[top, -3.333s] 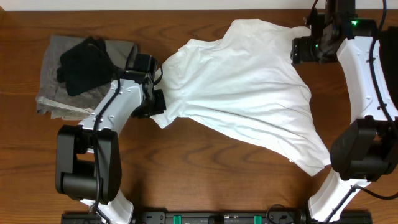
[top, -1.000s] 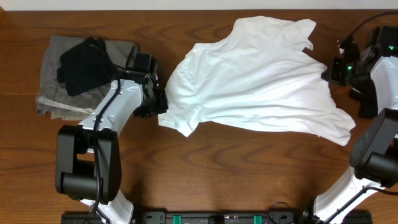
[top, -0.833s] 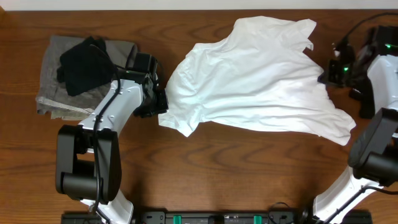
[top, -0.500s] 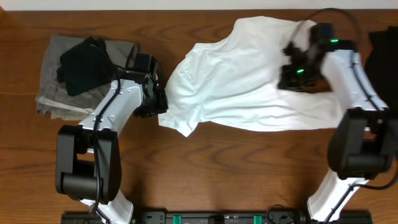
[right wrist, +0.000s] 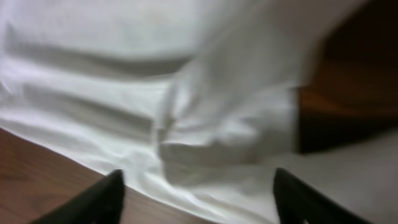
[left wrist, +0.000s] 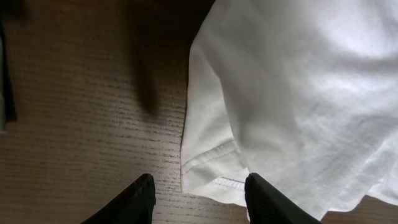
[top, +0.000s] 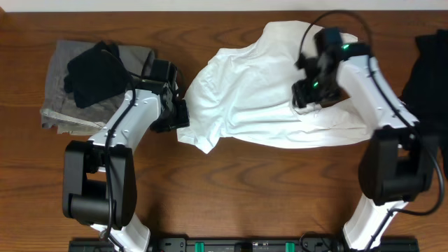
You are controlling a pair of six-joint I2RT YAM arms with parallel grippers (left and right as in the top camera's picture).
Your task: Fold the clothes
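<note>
Wooden table (top: 231,189) carries crumpled white T-shirt (top: 259,98), folded grey pile (top: 54,84).

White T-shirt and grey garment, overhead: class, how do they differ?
Colour: the T-shirt is white, the grey garment grey. State: the T-shirt lies spread and rumpled, the grey garment folded into a rectangle. Load: the grey garment carries a black cloth, the T-shirt no other cloth. Both lie on the wooden table.

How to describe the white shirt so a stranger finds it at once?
On the brown wooden table, look at the middle, toward the far edge. The large crumpled white cotton T-shirt lies there. It is the only white cloth; the folded grey fabric and black cloth at the left are dark.
</note>
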